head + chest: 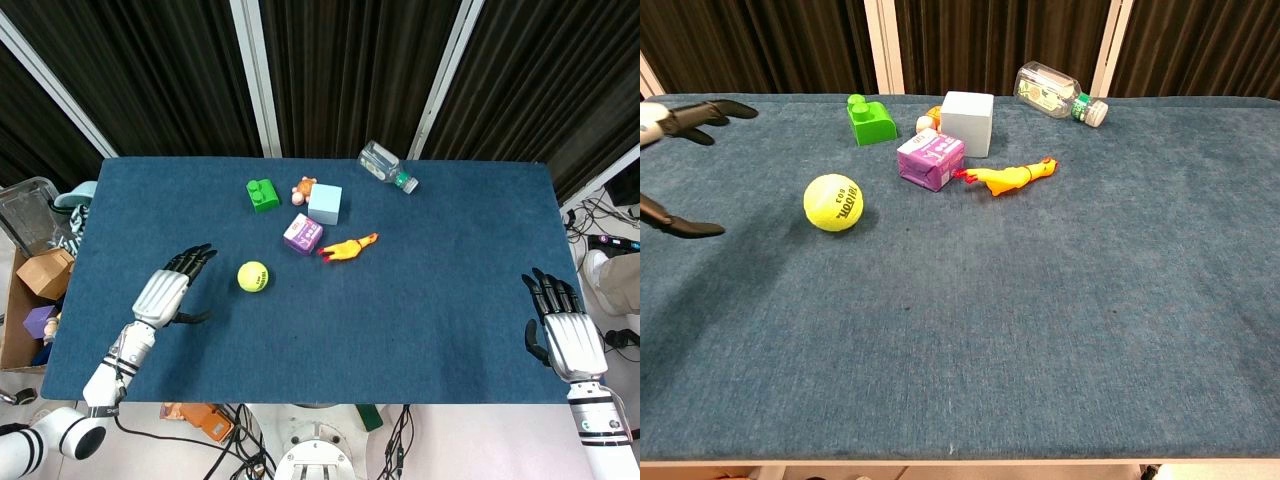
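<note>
Blue felt table [420, 330] before black curtains, left hand [165, 293] spread wide, empty, tennis ball [253, 276] near at its three o'clock, right hand [561, 335] splayed, empty, at table's edge.

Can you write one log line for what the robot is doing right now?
left robot hand: open, beside tennis ball, apart | right robot hand: open, at table edge

Teddy toy [303, 187] half behind cube [325, 204]

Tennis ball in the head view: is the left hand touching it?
No, the left hand hangs open beside the tennis ball, with bare blue table showing between its fingertips and the ball.
</note>
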Action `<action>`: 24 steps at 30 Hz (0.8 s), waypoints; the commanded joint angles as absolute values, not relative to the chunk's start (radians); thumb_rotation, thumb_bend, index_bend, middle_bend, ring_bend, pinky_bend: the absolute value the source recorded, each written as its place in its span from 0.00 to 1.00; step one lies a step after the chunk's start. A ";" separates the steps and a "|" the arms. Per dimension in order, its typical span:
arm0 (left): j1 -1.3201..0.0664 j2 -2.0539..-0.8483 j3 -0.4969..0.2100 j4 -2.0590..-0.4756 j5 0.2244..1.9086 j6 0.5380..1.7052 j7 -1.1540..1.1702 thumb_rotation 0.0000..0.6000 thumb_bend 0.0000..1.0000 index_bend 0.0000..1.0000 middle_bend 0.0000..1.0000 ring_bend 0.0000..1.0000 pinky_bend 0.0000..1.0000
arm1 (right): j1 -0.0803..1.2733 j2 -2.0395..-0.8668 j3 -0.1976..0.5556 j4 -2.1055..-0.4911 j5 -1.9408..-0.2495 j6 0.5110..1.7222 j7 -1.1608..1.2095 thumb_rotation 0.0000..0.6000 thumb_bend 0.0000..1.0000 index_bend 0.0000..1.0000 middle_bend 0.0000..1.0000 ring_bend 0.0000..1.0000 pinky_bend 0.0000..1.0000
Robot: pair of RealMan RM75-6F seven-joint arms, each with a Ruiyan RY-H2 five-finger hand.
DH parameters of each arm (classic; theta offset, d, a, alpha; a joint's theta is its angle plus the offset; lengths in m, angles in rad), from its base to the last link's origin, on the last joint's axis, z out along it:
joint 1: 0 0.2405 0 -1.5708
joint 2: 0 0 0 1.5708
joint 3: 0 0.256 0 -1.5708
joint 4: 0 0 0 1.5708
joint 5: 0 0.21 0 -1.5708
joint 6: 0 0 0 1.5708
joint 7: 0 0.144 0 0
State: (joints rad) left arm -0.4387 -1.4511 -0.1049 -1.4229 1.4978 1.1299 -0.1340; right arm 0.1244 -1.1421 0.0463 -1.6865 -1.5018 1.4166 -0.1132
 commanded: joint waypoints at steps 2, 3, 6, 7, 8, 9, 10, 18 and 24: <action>-0.467 -1.483 -0.103 -1.385 1.489 1.095 -0.174 1.00 0.13 0.06 0.01 0.00 0.13 | 0.124 -1.142 0.047 -1.687 -1.499 1.417 -0.113 1.00 0.85 0.00 0.06 0.11 0.12; -0.472 -1.490 -0.103 -1.377 1.488 1.090 -0.182 1.00 0.13 0.06 0.01 0.00 0.13 | 0.124 -1.142 0.048 -1.686 -1.497 1.417 -0.113 1.00 0.85 0.00 0.06 0.11 0.12; -0.491 -1.511 -0.106 -1.356 1.486 1.073 -0.216 1.00 0.13 0.06 0.02 0.00 0.14 | 0.126 -1.143 0.050 -1.686 -1.493 1.413 -0.113 1.00 0.85 0.00 0.06 0.11 0.11; -0.500 -1.519 -0.109 -1.347 1.484 1.066 -0.225 1.00 0.13 0.06 0.02 0.00 0.14 | 0.127 -1.143 0.050 -1.687 -1.492 1.411 -0.113 1.00 0.85 0.00 0.06 0.11 0.11; -0.507 -1.526 -0.113 -1.340 1.482 1.062 -0.230 1.00 0.13 0.06 0.02 0.00 0.14 | 0.127 -1.143 0.050 -1.687 -1.491 1.410 -0.113 1.00 0.85 0.00 0.06 0.11 0.11; -0.514 -1.534 -0.116 -1.333 1.481 1.059 -0.232 1.00 0.13 0.06 0.04 0.00 0.15 | 0.128 -1.143 0.050 -1.688 -1.491 1.408 -0.114 1.00 0.85 0.00 0.06 0.11 0.11; -0.522 -1.542 -0.119 -1.325 1.481 1.055 -0.234 1.00 0.13 0.06 0.04 0.01 0.15 | 0.128 -1.143 0.049 -1.688 -1.491 1.407 -0.115 1.00 0.85 0.00 0.06 0.11 0.11; -0.592 -1.612 -0.131 -1.240 1.449 0.974 -0.227 1.00 0.14 0.09 0.12 0.06 0.17 | 0.129 -1.142 0.052 -1.689 -1.483 1.405 -0.114 1.00 0.85 0.00 0.06 0.11 0.11; -0.610 -1.654 -0.134 -1.191 1.455 0.991 -0.243 1.00 0.15 0.22 0.32 0.24 0.29 | 0.130 -1.141 0.054 -1.689 -1.479 1.403 -0.112 1.00 0.85 0.00 0.06 0.11 0.11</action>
State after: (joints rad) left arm -0.6061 -1.6427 -0.1330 -1.2045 1.4504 0.9812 -0.2419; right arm 0.1298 -1.1406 0.0538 -1.6886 -1.4789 1.4027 -0.1116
